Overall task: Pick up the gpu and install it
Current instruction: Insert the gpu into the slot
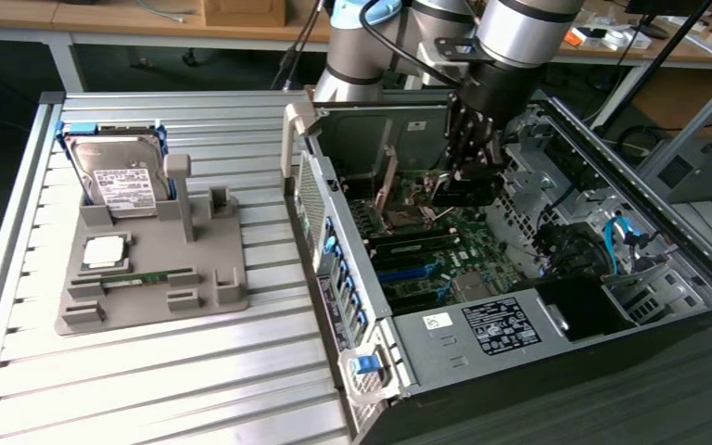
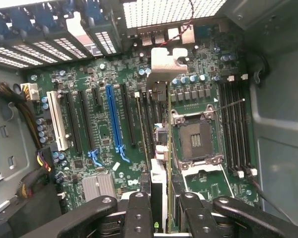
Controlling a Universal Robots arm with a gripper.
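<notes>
The black two-fingered claw (image 1: 470,176) on the silver arm is reaching down into the open black computer case (image 1: 653,278), which is lying on its side on the slatted aluminium tabletop (image 1: 146,371). In the wrist view the claw (image 2: 164,203) is clenching the gpu (image 2: 161,168), a thin flat circuit card seen edge-on between the fingers (image 2: 139,201). Its silvery metal bracket (image 2: 168,62) is pointing at the perforated rear wall. The card is hanging over the green motherboard (image 2: 104,163), between the long blue expansion slot (image 2: 113,119) and the open silver processor socket (image 2: 194,139). It seems to be lining up with one of the black slots there. Whether its edge is touching the slot, I cannot tell.

The risks, as I am judging them:

- **Tilt:** a slight tilt in the grip would be driving the contact edge onto the slot's rim, bending the card.
- **Bracket:** it may be catching on the rear wall before the card is seating.
- **Drift:** sideways drift would be threatening the exposed socket just beside it.

Well apart on the tabletop, the grey plastic holder (image 1: 226,297) is carrying a silver hard drive (image 1: 121,176).
</notes>
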